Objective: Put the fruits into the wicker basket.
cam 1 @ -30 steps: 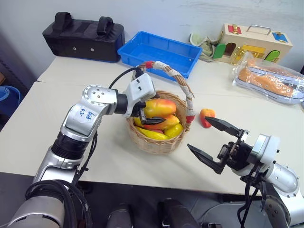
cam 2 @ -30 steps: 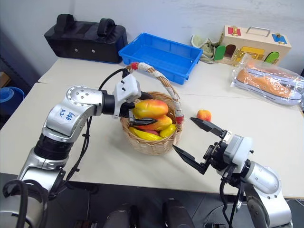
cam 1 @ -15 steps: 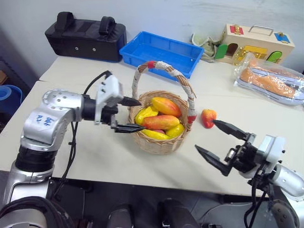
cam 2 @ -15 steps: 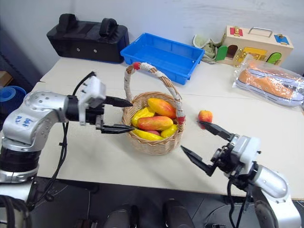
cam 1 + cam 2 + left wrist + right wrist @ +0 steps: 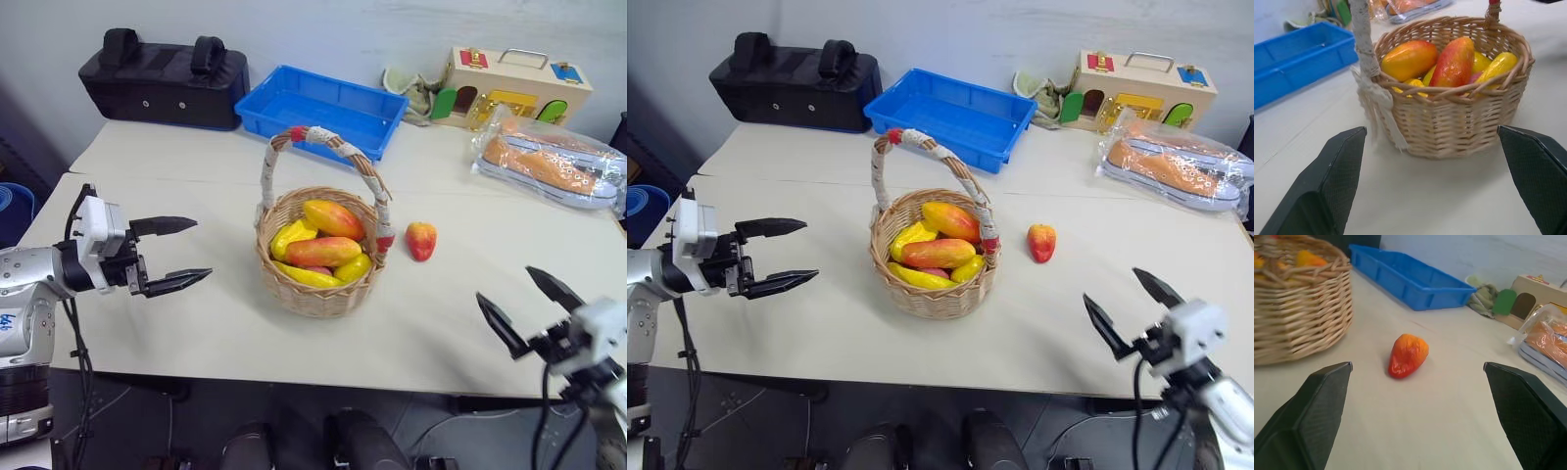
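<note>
Wicker basket (image 5: 318, 259) stands near the middle of the pale bench (image 5: 196, 323), its tall cloth-wound handle (image 5: 323, 142) arching over a pile of toy fruit: two red-blushed mangoes (image 5: 331, 217) lie on top, with yellow fruits under them that the rim and the mangoes partly cover, so their kind and number are hard to tell. A small red-orange peach (image 5: 420, 240) lies on the bench just beside the basket, on the robot's right, apart from the wicker. The left gripper (image 5: 176, 254) hangs over the bench's left part, well apart from the basket, its jaws spread wide and empty, pointing toward the basket; its arm is cut off by the frame edge. The right gripper (image 5: 529, 299) hangs at the bench's near right edge, jaws likewise released and holding nothing; in its wrist view the peach (image 5: 1408, 355) lies between the two fingers, farther along the bench. Behind the basket sit a blue plastic tray (image 5: 323, 108), a black bag (image 5: 162, 78), a wooden toy house (image 5: 514, 88) and orange shoes in clear wrapping (image 5: 549, 166), the last cut off at the right edge.
</note>
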{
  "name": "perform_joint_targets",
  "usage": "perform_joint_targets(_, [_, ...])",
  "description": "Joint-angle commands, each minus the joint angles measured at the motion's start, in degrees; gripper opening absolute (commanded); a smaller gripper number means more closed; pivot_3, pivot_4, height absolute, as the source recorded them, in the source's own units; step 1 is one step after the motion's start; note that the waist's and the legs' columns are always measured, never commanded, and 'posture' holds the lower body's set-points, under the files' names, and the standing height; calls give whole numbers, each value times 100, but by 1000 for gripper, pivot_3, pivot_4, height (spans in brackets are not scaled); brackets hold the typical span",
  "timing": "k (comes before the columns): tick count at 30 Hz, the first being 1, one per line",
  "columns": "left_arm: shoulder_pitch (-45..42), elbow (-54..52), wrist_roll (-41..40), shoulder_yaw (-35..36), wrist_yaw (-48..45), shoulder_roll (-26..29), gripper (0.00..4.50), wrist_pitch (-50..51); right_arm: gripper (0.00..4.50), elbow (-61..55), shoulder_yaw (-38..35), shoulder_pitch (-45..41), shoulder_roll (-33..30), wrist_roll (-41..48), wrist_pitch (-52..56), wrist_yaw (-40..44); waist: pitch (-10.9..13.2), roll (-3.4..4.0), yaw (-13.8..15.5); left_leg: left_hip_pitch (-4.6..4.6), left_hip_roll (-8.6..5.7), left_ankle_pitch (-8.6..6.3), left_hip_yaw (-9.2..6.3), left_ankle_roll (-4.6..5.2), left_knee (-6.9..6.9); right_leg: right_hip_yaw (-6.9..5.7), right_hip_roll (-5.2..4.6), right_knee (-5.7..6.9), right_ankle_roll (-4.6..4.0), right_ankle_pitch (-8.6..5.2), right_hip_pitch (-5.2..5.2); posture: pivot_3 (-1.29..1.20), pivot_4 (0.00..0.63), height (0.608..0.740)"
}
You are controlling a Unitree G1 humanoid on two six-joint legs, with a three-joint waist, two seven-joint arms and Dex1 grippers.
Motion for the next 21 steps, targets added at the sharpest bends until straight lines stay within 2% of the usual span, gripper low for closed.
perform_joint_targets(1, [-79, -437, -170, -25, 70, 24, 4487, -73, 4500, -330, 384, -1152, -496, 291, 1599, -591, 1, 2, -31, 0, 0, 1, 1, -2, -2, 0, 0, 0, 0, 0, -1, 0, 150, 740])
perform_joint_targets(5, [-162, -604, -273, -92, 294, -45, 4487, 121, 4500, 194, 1144, -2807, -972, 373, 3542, -834, 7, 11, -47, -1, 1, 5, 3, -5, -4, 3, 1, 3, 0, 0, -8, 0, 150, 740])
perform_joint_targets(10, [96, -974, -367, -83, 484, -74, 4487, 315, 4500, 1470, 1853, -4556, -959, 98, 5140, -1130, 7, 11, -63, -11, 2, 7, 4, -5, -12, 3, 4, -5, 0, 0, -18, 0, 150, 740])
perform_joint_targets(15, [397, -1356, -525, 12, 635, -34, 4487, 563, 4500, 2421, 2187, -5208, -758, -212, 5181, -1079, 7, 11, -68, -23, 2, 3, 1, -4, -21, 4, 3, -9, 6, 1, -30, 0, 150, 740])
perform_joint_targets(21, [599, -1711, -633, 62, 936, -62, 4487, 744, 4500, 3388, 2297, -5416, -212, -467, 4791, -973, 7, 12, -137, -24, 2, 5, 4, -5, -14, 9, 4, -8, 6, 1, -28, 0, 150, 740])
